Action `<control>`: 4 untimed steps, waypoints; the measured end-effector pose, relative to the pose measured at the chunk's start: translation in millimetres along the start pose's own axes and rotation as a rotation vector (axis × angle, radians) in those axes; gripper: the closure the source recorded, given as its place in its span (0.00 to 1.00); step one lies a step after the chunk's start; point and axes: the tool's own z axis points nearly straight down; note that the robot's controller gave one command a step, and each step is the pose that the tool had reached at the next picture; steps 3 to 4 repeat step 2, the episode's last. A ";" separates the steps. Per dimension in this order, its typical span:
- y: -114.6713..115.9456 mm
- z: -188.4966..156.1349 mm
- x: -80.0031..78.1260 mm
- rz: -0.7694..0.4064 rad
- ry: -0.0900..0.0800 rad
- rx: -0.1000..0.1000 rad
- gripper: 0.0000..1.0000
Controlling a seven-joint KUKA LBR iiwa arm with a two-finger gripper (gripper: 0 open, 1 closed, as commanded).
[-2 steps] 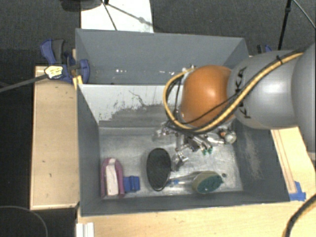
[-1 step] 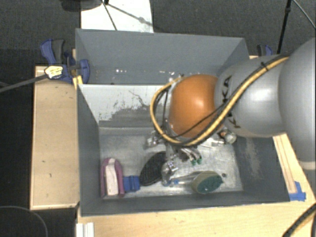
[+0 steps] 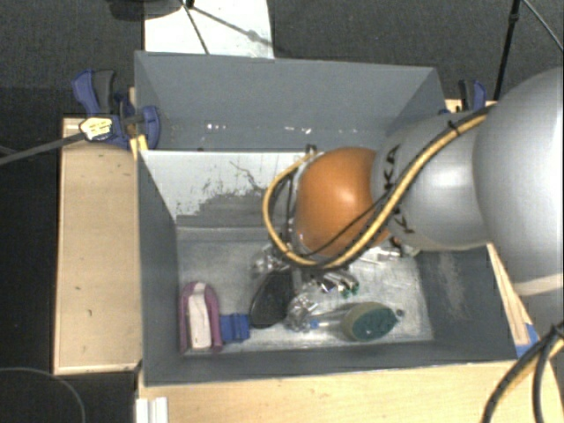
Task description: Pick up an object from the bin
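My gripper [image 3: 310, 284] reaches down under the arm's orange cover into the middle of the bin floor, and most of it is hidden by that cover. A black oval thing [image 3: 269, 298] lies right beside it on the left. Just in front of it lies a clear plastic piece [image 3: 306, 314], joined to or touching a dark green oval thing [image 3: 368, 322] to the right. I cannot tell whether anything is between the fingers.
A purple and white block [image 3: 199, 316] stands at the bin's front left with a small blue piece [image 3: 234, 327] next to it. Small shiny bits [image 3: 381, 255] lie right of the gripper. The arm covers the bin's right and back.
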 end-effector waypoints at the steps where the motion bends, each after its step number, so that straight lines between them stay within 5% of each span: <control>1: -0.1 -2.4 -1.7 0.006 -0.004 0.000 1.00; 2: -8.2 -147.7 -14.0 -0.299 -0.006 0.003 1.00; 4: -8.2 -147.7 -14.0 -0.299 -0.006 0.003 1.00</control>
